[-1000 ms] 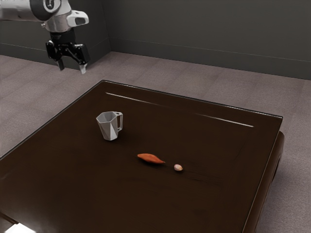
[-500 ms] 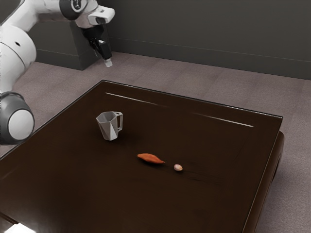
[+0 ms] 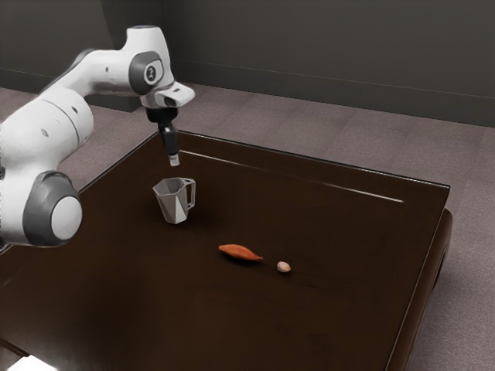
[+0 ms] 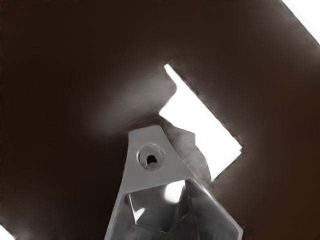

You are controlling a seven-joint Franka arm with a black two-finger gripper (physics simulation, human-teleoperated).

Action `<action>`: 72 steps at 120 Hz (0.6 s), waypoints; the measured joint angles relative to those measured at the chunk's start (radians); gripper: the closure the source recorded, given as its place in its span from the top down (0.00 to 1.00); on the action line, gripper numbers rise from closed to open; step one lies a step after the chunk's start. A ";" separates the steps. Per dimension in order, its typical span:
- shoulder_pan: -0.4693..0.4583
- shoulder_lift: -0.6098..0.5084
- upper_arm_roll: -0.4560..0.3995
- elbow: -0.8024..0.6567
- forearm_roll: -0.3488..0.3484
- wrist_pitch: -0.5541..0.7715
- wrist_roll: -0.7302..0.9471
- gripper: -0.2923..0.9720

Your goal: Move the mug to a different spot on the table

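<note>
- Where the dark brown table comes nearest the camera in the exterior view, its glossy top is bare wood with faint reflections.
- Farther in, near the middle of the top, an orange tapered vegetable lies flat, its pointed end toward the exterior view's right.
- Just beside that point, apart from it, sits a small tan rounded item; what it is cannot be told.
- Beyond these, toward the exterior view's left, the grey faceted mug stands upright on the table, mouth up, with its handle on the side toward the exterior view's right. It is well apart from the vegetable.
- The gripper hangs straight down above the mug, slightly behind its rim, near it but not touching. It is seen edge-on, so whether it is spread or closed cannot be told. Nothing is held.
- In the wrist view the mug lies just under the hand, open mouth facing up. Its handle juts away from the body, and a bright reflection shows on the tabletop past it.
- The white arm enters from the exterior view's left and bends over the table's far left edge.
- Behind the table run a grey-brown floor and a dark wall.
</note>
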 joint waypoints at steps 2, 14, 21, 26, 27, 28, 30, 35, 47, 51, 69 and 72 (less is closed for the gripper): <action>-0.004 0.002 0.005 0.000 0.001 0.006 -0.003 0.77; -0.020 0.015 0.019 0.002 0.003 0.046 -0.028 0.77; -0.023 0.027 0.016 0.000 0.001 0.066 -0.050 0.77; -0.026 0.037 0.012 -0.001 0.000 0.079 -0.066 0.77; -0.027 0.039 0.012 -0.001 -0.001 0.082 -0.069 0.77; -0.028 0.041 0.011 -0.001 -0.001 0.085 -0.072 0.77; -0.029 0.046 0.010 -0.002 -0.001 0.090 -0.078 0.77; -0.033 0.056 0.009 -0.003 -0.002 0.102 -0.092 0.77; -0.037 0.084 0.011 -0.004 -0.003 0.129 -0.123 0.77; -0.037 0.093 0.013 -0.004 -0.004 0.137 -0.132 0.77; -0.037 0.127 0.019 -0.005 -0.003 0.164 -0.168 0.77; -0.037 0.131 0.019 -0.005 -0.003 0.168 -0.173 0.77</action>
